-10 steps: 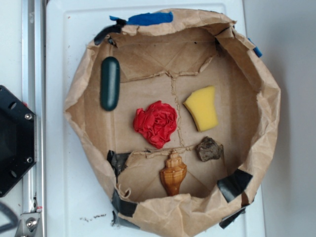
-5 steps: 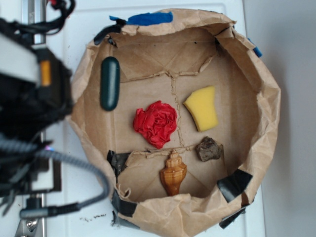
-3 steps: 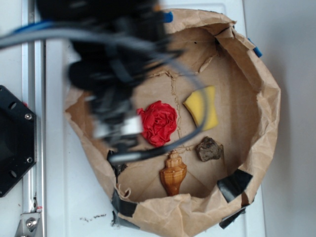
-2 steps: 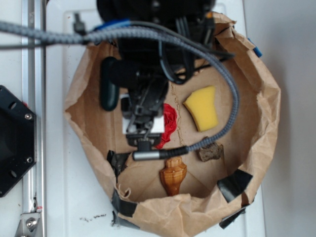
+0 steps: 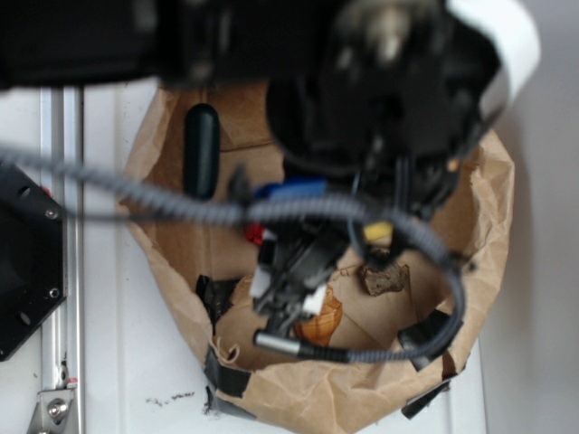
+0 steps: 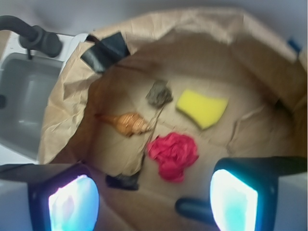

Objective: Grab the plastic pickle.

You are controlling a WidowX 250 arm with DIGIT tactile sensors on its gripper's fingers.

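1. The smooth dark green plastic pickle lies against the left wall of the brown paper-lined bowl.
2. The black gripper hangs above the bowl, fingers spread, holding nothing.
3. A red ruffled ball sits just beyond the pickle.

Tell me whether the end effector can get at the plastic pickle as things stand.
Probably yes. The plastic pickle lies bare against the paper wall, nothing on top or touching. The open end effector hovers above, with the pickle's tip just ahead of one finger.
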